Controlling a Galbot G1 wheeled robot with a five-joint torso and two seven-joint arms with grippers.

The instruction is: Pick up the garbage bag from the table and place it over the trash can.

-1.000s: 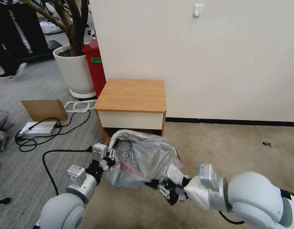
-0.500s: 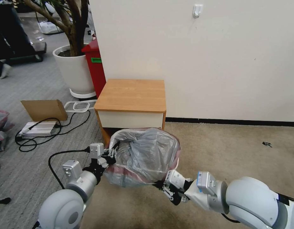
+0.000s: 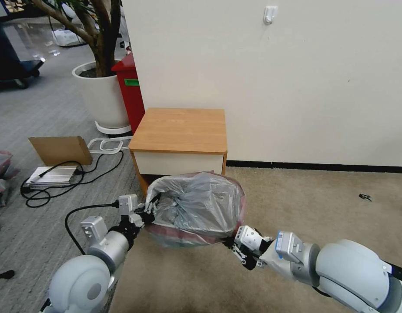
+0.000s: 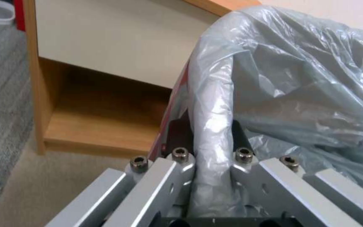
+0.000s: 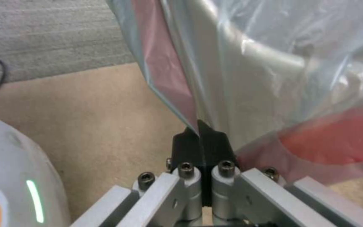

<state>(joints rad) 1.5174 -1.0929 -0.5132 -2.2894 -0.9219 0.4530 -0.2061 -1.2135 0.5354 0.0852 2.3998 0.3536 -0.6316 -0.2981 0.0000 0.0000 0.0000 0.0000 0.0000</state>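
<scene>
The garbage bag [image 3: 196, 206], crinkled grey plastic with a pink-red band, sits spread open over the trash can just in front of the table [image 3: 179, 126]. My left gripper [image 3: 149, 211] holds its left side; in the left wrist view the left gripper [image 4: 209, 135] is shut on the trash can's rim, covered by the garbage bag [image 4: 295, 85]. My right gripper [image 3: 232, 243] is at the near right corner. In the right wrist view the right gripper [image 5: 200, 135] pinches the garbage bag [image 5: 164, 72] at its edge. The trash can's pale rolled rim [image 5: 253, 53] shows through the plastic.
A tall red bin [image 3: 130, 93] and a white plant pot [image 3: 103, 95] stand left of the table by the wall. Cardboard [image 3: 59, 150], a metal box and black cables [image 3: 75, 174] lie on the grey floor at left. Beige carpet [image 3: 318, 204] is open at right.
The bag has spread from a lumpy bundle into a rounder, flatter shape and sits slightly farther from me. My right gripper has shifted right along its near edge; my left arm has dropped a little.
</scene>
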